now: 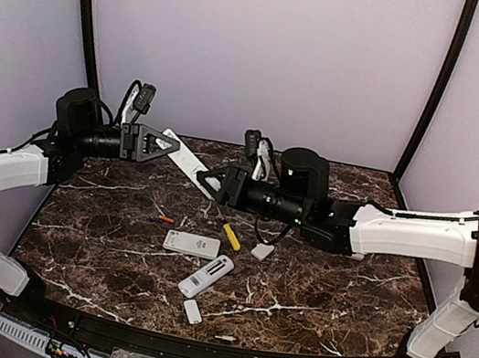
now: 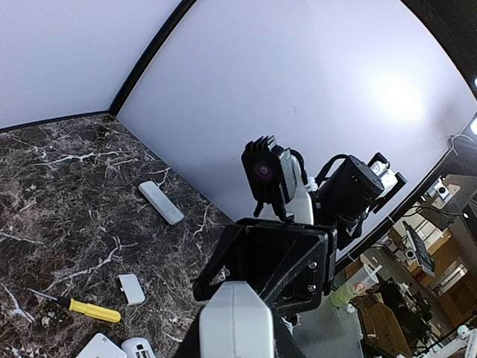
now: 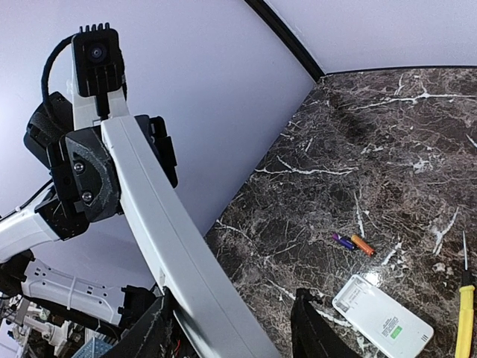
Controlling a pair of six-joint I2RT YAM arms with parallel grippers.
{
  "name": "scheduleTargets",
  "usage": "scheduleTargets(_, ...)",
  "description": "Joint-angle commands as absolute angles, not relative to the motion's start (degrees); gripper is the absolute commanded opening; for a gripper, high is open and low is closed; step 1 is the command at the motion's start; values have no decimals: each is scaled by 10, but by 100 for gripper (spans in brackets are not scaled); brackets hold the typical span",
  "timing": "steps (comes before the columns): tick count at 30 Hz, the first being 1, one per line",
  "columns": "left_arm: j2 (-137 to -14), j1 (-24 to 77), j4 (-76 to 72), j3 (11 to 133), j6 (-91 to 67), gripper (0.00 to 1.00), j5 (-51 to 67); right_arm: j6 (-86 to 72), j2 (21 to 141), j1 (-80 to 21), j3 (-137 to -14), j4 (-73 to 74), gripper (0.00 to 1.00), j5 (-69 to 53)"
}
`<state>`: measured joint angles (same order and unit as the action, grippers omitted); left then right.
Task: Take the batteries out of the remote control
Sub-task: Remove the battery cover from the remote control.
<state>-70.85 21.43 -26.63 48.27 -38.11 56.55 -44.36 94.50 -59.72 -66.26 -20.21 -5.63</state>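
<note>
Both arms are raised above the table. A long white remote control (image 1: 180,158) slants between them. My left gripper (image 1: 155,142) is shut on its upper end, which fills the bottom of the left wrist view (image 2: 235,321). In the right wrist view the remote control (image 3: 160,224) runs down between the fingers of my right gripper (image 3: 231,298). It lies against the left finger (image 3: 153,328), with a gap to the right one, so the jaws are open. Two batteries (image 1: 161,218), one blue and one orange (image 3: 362,245), lie side by side on the marble.
Below the arms lie a yellow-handled screwdriver (image 1: 231,236), two white remotes (image 1: 192,244) (image 1: 207,275) and two small white covers (image 1: 262,251) (image 1: 192,311). Another remote (image 2: 160,201) lies farther to the right. A small battery-like piece (image 1: 224,336) rests at the table's front edge.
</note>
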Motion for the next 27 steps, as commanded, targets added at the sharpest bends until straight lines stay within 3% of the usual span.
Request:
scheduleTargets(1, -682, 218, -277, 482, -364, 0, 566, -453, 937, -592, -650, -178, 51, -32)
scheduleTargets(11, -670, 216, -253, 486, -344, 0, 553, -463, 923, -589, -630, -173, 46, -26)
scheduleTargets(27, -669, 212, -221, 492, -327, 0, 533, -474, 912, -587, -618, -163, 28, -31)
